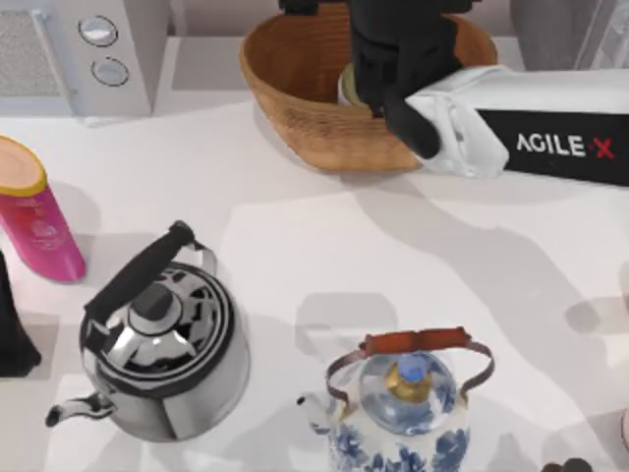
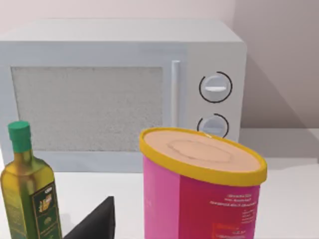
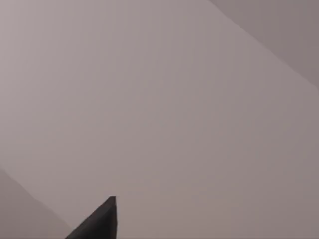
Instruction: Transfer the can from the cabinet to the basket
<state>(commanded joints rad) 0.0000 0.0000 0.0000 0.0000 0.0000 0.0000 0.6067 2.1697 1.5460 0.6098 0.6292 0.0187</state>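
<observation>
- Closest to the overhead camera is our right arm [image 1: 550,133], its white and black link reaching in from the table's right side toward the far edge
- Our right gripper [image 1: 378,93] hangs over the basket [image 1: 295,88], pointing away past it; we cannot tell whether it is closed or loose
- We see the can [image 1: 345,87] as a pale sliver inside the basket, just beside the dark gripper body, with the rest of it hidden beneath; we cannot tell whether the gripper touches it
- We see the basket, smooth and tan-brown, on the white table [image 1: 295,246] at the far side, right of the grey microwave [image 1: 108,49]
- Our left arm [image 1: 10,324] sits parked at the table's left edge, and the state of our left gripper [image 2: 94,226] we cannot tell
- From the left wrist we look at a pink tube [image 2: 199,199] with a yellow cap, an olive oil bottle [image 2: 27,199] beside it, and the microwave behind both
- From above, the pink tube stands near the left edge, well apart from the basket
- Toward the near edge stand a black and steel kettle [image 1: 162,344] and a blue and white porcelain kettle [image 1: 403,423], apart from each other
- From the right wrist we see plain grey surfaces past a dark gripper tip
</observation>
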